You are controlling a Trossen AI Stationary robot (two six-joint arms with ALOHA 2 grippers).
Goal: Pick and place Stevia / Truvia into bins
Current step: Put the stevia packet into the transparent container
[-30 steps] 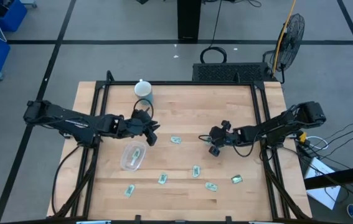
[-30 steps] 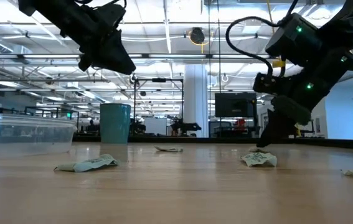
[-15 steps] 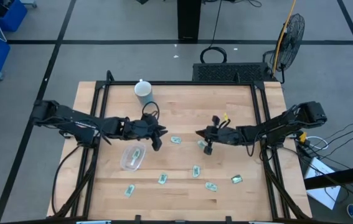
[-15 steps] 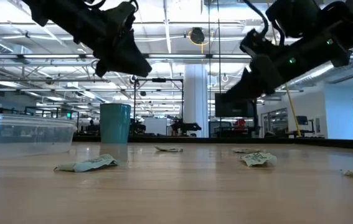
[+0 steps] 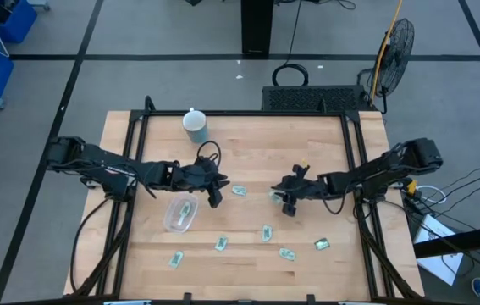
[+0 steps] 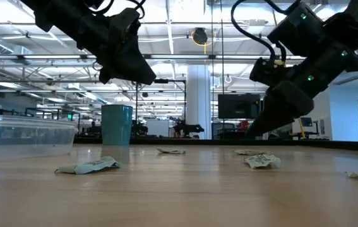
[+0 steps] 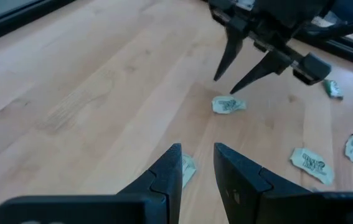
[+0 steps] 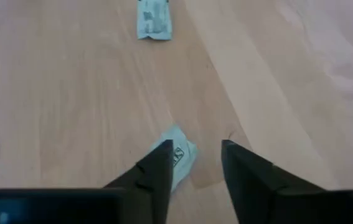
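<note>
Several small pale green and white packets lie flat on the wooden table [image 5: 307, 148]. One [image 5: 184, 209] lies inside the clear tub [image 5: 174, 220]. My left gripper [image 5: 215, 193] is open and empty, above the table beside the tub; a packet [image 7: 188, 169] lies just beyond its tips and shows in the high view [image 5: 239, 191]. My right gripper [image 5: 284, 202] is open and empty, tilted down over another packet [image 8: 178, 153], also in the high view [image 5: 273, 196]. In the low view its tips [image 6: 254, 129] hang above the table.
A blue-green cup with a white lid [image 5: 195, 125] stands near the far edge, left of centre. Other loose packets lie toward the near edge [image 5: 267, 232], [image 5: 221, 244], [image 5: 287, 253], [image 5: 322, 244], [image 5: 176, 258]. Black rails [image 5: 354, 161] run along the table's sides.
My right gripper has risen from the table, tipped up, gone a little toward the left edge, then come partly down again; the packet beside it now lies uncovered. My left gripper has gone toward the right edge, nearer the packet beyond its tips.
</note>
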